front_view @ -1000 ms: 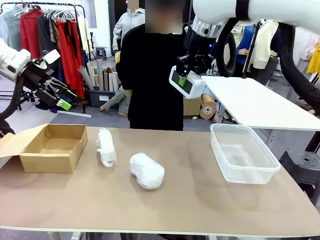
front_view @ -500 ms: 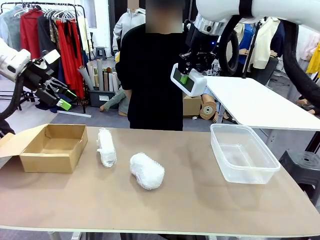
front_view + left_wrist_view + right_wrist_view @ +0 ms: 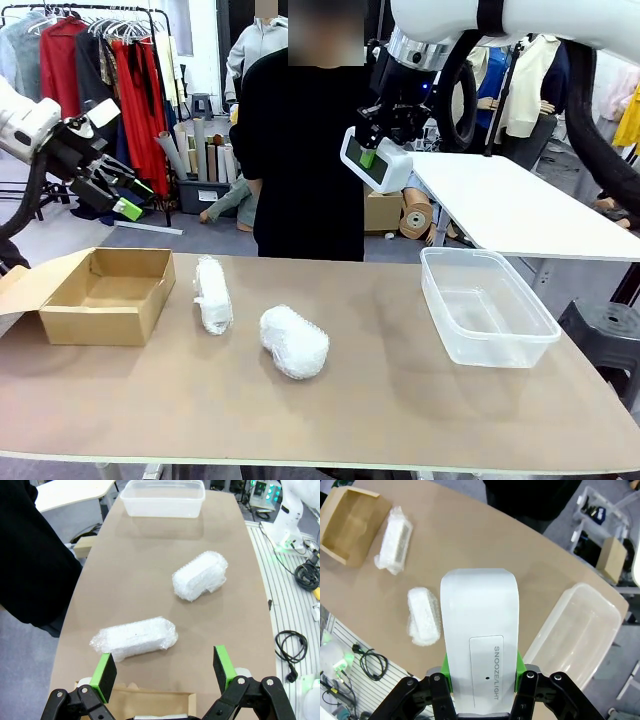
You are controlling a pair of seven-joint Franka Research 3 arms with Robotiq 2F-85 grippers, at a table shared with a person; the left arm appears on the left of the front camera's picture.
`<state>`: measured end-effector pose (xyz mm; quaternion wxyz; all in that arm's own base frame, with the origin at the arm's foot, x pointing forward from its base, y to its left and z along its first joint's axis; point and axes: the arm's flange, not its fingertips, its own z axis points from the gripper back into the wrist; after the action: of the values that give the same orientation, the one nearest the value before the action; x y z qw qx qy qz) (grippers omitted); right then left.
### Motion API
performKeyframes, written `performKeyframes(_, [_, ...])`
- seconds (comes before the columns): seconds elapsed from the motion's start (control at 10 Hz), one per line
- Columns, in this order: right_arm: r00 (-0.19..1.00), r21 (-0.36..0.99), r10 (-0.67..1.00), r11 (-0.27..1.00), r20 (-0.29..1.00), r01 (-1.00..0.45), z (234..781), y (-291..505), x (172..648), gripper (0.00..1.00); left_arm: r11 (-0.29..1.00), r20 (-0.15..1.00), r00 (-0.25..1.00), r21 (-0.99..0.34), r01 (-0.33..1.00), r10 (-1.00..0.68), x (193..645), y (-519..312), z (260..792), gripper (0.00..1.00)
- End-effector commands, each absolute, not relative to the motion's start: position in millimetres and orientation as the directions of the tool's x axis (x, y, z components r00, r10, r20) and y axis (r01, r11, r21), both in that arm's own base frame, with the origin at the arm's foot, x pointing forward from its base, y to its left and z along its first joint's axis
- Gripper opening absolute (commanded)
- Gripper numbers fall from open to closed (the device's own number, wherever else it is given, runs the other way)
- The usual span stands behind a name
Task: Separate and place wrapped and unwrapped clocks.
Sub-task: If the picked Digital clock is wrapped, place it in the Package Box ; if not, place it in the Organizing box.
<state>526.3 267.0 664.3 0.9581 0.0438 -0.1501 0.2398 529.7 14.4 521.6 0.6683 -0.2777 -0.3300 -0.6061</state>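
box (image 3: 100,325) left, roll (image 3: 212,294) beside it, bundle (image 3: 294,341) centre, tub (image 3: 497,345) right

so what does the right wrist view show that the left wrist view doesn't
right wrist view adds: the bare white clock clamped in the right claw, with SNOOZE/LIGHT printed on it, and the open inside of the cardboard box.
left wrist view adds: the left claw, open and holding nothing, green pads wide apart.
both: the slim bubble-wrap roll, the fat oval bundle, the clear tub and the brown table.
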Motion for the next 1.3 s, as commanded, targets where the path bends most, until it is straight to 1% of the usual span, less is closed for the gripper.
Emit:
performKeyframes(0.0, [0.838, 0.012, 0.445, 0.881, 0.316, -0.472, 668.3, 266.1, 524.6, 0.0, 0.109, 0.78, 0.047, 0.028, 0.994, -0.624, 529.3, 14.7, 522.3, 1.0])
performKeyframes(0.6, [0.84, 0.012, 0.447, 0.881, 0.309, -0.473, 664.3, 267.0, 526.3, 0.0, 0.109, 0.78, 0.047, 0.028, 0.994, -0.624, 529.3, 14.7, 522.3, 1.0])
performKeyframes(0.8, [0.846, 0.005, 0.452, 0.881, 0.282, -0.473, 669.2, 246.9, 515.6, 0.0, 0.109, 0.78, 0.047, 0.028, 0.994, -0.624, 529.3, 14.7, 522.3, 1.0])
performKeyframes(1.1, [0.876, -0.003, 0.424, 0.9, 0.23, -0.435, 665.4, 198.3, 500.4, 0.0, 0.109, 0.78, 0.047, 0.028, 0.994, -0.624, 529.3, 14.7, 522.3, 1.0])
performKeyframes(1.2, [0.876, -0.025, 0.416, 0.906, 0.244, -0.423, 659.1, 178.1, 491.8, 0.0, 0.109, 0.78, 0.047, 0.028, 0.994, -0.624, 529.3, 14.7, 522.3, 1.0])
